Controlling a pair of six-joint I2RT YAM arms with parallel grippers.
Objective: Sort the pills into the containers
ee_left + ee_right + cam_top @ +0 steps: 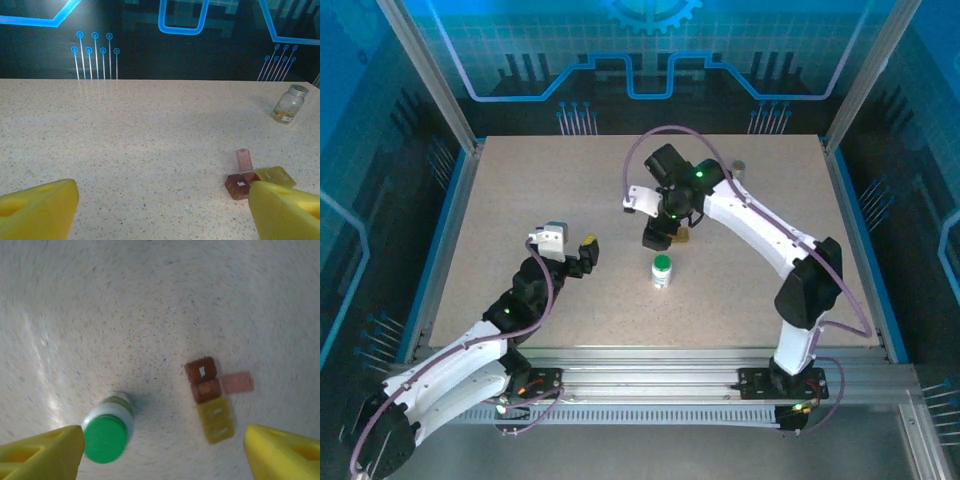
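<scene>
speckled beige counter [520, 190] | left jaws: spread open, left of centre | right jaws: spread open above boxes | green-capped white bottle [662, 270]: upright, mid-counter | dark red square box [204, 377] touching yellow square box [216, 421], just beyond bottle

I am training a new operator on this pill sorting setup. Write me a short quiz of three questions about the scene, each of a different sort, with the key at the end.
1. True or false: the dark red box has its lid flipped open and sits right beside the yellow box.
2. Which colour is the cap of the white bottle? A green, B blue, C red.
3. Fill in: the left gripper and the right gripper are both ____, with nothing between the fingers.

Key: 1 true; 2 A; 3 open.
</scene>
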